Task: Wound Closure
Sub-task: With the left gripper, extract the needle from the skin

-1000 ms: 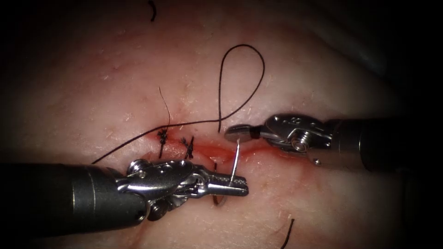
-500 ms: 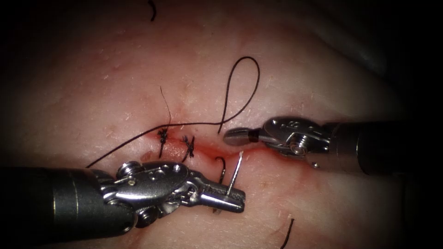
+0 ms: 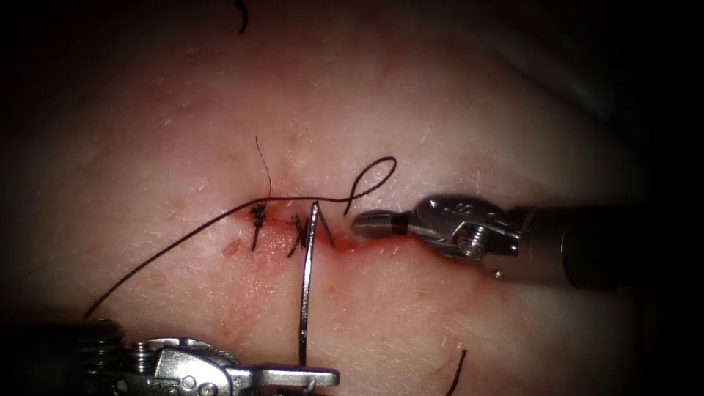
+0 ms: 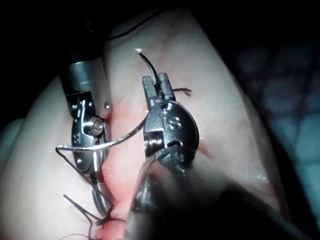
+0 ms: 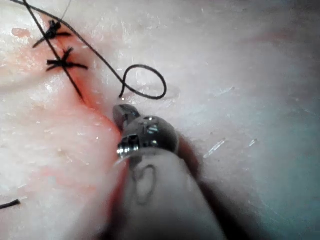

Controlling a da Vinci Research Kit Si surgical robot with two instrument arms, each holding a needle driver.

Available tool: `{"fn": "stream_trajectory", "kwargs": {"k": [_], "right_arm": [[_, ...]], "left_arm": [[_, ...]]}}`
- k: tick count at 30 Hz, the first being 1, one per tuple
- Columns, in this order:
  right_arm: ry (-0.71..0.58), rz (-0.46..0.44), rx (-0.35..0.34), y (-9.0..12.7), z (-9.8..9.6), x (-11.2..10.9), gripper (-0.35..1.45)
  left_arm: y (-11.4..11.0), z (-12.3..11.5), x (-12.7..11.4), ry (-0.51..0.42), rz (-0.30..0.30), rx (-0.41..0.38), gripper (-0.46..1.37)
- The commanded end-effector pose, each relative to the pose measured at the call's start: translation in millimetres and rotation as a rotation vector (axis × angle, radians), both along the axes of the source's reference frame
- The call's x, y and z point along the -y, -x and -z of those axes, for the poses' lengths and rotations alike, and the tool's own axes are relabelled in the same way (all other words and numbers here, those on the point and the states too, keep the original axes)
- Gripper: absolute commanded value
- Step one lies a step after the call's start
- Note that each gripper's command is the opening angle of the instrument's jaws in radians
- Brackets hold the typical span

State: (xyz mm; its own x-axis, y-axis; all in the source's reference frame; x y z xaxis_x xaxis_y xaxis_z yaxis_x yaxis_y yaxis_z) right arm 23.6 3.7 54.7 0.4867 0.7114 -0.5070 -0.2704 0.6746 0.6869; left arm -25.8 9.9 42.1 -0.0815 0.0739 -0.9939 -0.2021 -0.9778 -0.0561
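The tissue (image 3: 455,110) has a red cut (image 3: 352,242) running across it. My left tool (image 3: 323,378) is shut on the curved needle (image 3: 304,293) near its pointed end, on the near side of the cut. The needle is out of the tissue and stands up to the cut, its tail end by the second stitch. Dark thread (image 3: 183,238) runs across the cut into a small loop (image 3: 374,172). My right tool (image 3: 370,222) lies shut on the cut's right part, holding nothing. The left wrist view shows the needle (image 4: 110,142) in my left tool (image 4: 157,85); the right tool (image 5: 122,114) sits beside the loop (image 5: 147,80).
Two tied stitches (image 3: 258,214) (image 3: 299,231) close the left part of the cut. Red fluid lines the cut. Loose cut ends of thread lie at the far edge (image 3: 242,15) and near the front (image 3: 458,370).
My left tool moved down toward the near edge and drew the needle out of the tissue. Thread followed, and the loop beyond the cut shrank. The right tool hardly moved.
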Motion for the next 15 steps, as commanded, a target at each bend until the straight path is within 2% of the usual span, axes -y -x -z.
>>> {"fn": "stream_trajectory", "kwargs": {"k": [1, 5, 10, 15], "right_arm": [[0.004, -0.001, 0.002, 0.0, 0.0, 0.2, -0.35], [0.007, 0.0, 0.0, 0.2, 0.0, 0.7, -0.35], [0.007, 0.001, 0.0, 0.2, 0.0, 0.7, -0.35], [0.006, 0.001, 0.0, 0.2, 0.1, 0.7, -0.35]], "left_arm": [[-0.1, 0.5, 0.0, 0.071, 0.016, -0.015, -0.35], [-0.1, 2.8, 0.9, 0.162, 0.043, -0.029, -0.35], [0.1, 4.1, 1.3, 0.182, 0.044, -0.039, -0.35], [0.4, 4.1, 1.1, 0.182, 0.047, -0.041, -0.35]]}}
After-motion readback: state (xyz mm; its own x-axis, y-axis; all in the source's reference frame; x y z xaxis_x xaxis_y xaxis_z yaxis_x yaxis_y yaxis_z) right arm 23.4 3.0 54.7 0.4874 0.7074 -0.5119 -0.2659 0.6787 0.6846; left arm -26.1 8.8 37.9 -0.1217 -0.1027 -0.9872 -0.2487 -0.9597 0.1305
